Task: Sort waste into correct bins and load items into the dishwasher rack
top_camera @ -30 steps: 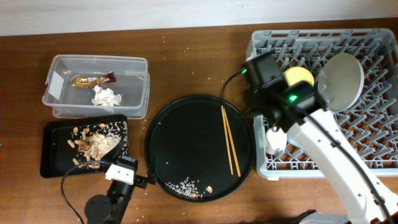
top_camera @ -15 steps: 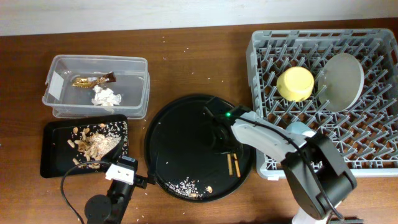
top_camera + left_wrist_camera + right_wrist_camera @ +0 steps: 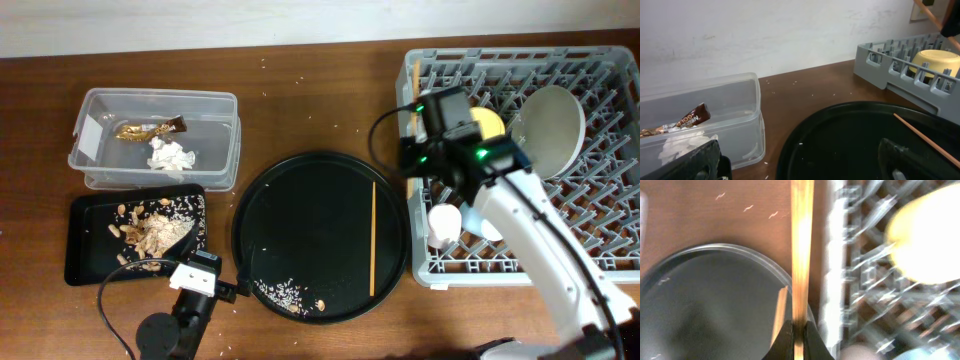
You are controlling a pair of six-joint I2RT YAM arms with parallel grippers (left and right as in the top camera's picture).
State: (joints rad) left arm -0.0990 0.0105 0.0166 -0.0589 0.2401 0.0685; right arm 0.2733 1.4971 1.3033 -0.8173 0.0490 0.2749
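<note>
My right gripper (image 3: 800, 330) is shut on one gold-tan chopstick (image 3: 802, 255) and holds it over the left edge of the grey dishwasher rack (image 3: 600, 235); overhead it sits by the middle of that edge. The other chopstick (image 3: 372, 238) lies on the round black tray (image 3: 300, 230). In the rack are the yellow bowl (image 3: 488, 122), the pale plate (image 3: 552, 130), the pink cup (image 3: 444, 222) and the blue cup (image 3: 487, 229). The clear tub (image 3: 215, 140) holds the gold wrapper (image 3: 148, 128) and tissue (image 3: 170, 155). The flat black tray (image 3: 90, 240) holds food scraps (image 3: 150, 230). My left gripper (image 3: 800, 170) is open and empty.
Rice grains and a scrap (image 3: 295, 297) lie at the round tray's front edge. A cable (image 3: 115, 300) loops beside the left arm at the table's front. Bare wooden table (image 3: 320, 100) lies between tub and rack.
My right arm reached down onto the round tray, closed on one chopstick and lifted it back to the rack's left edge. The remaining chopstick has shifted to lie straight.
</note>
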